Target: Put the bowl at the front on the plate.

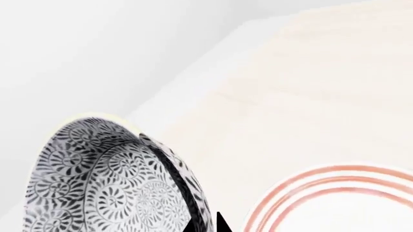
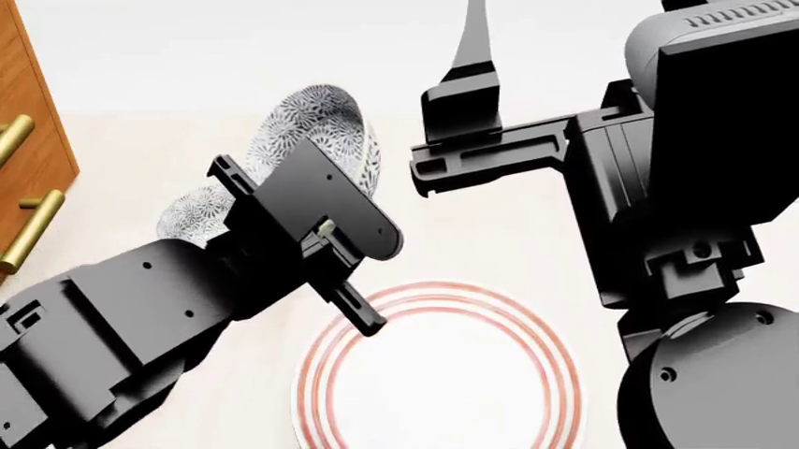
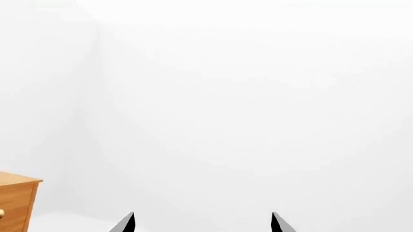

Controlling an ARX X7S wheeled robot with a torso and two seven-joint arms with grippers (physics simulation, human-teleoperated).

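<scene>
Now the left gripper has its jaws clamped on the rim of the small white ceramic bowl with blue-grey flower pattern, carried tilted above the table and beside the wide red-ringed white plate, so the next move looks like shifting it over the plate's centre and lowering it, while the right gripper idles, jaws apart.

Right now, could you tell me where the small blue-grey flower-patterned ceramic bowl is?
In the head view, the small blue-grey flower-patterned ceramic bowl is tilted in the left claw, above the table and just beyond the red-ringed white plate.
</scene>
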